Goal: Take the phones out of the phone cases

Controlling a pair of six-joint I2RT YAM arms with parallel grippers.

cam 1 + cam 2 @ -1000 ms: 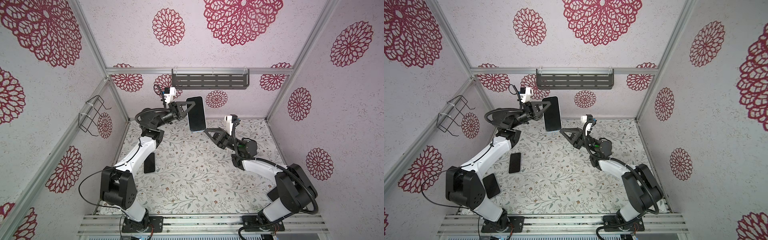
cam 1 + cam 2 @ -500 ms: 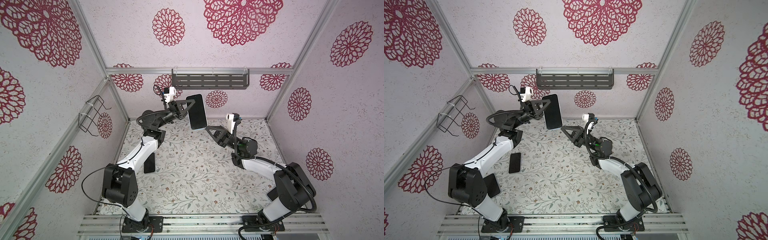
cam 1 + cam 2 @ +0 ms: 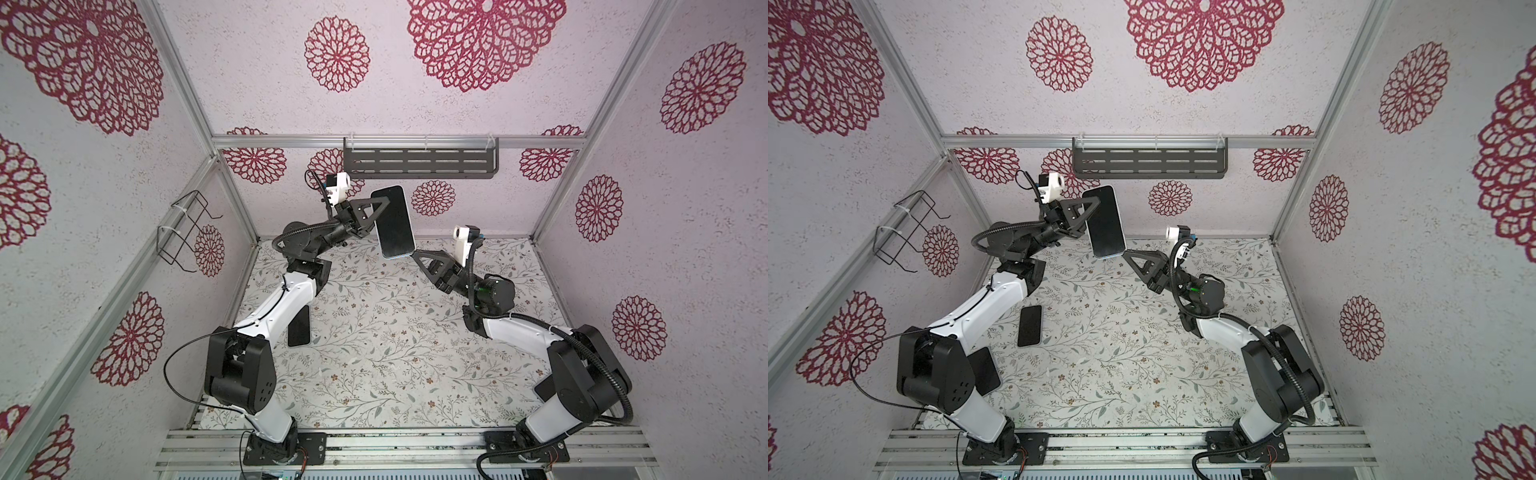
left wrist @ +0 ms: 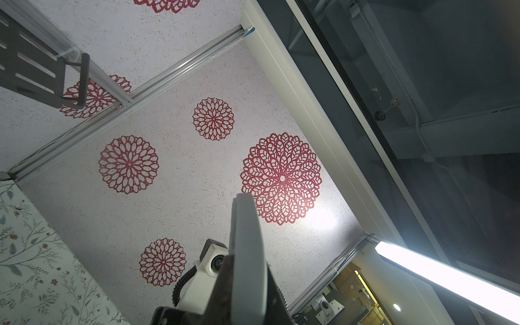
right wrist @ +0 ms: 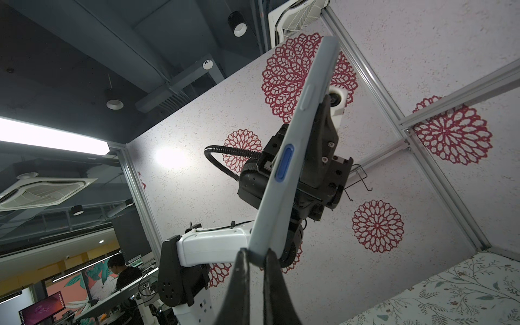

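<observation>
Phone (image 3: 392, 222), black screen, pale blue case (image 5: 284, 168), aloft: my left gripper (image 3: 375, 214) clamps its side; my right gripper (image 5: 256, 254) pinches the case's lower corner.

Both top views look down from high above the front rail (image 3: 374, 436), so you see the whole cell: the floor (image 3: 374, 353) in the lower middle of the frame, the shelf (image 3: 419, 162) at upper middle. They share almost everything, with only a small sideways shift. Each wrist view tilts upward, very near to the edge of the phone (image 4: 246, 239). They face each other: the left one catches the right camera (image 4: 215, 261), the right one the left camera (image 5: 336, 100).
</observation>
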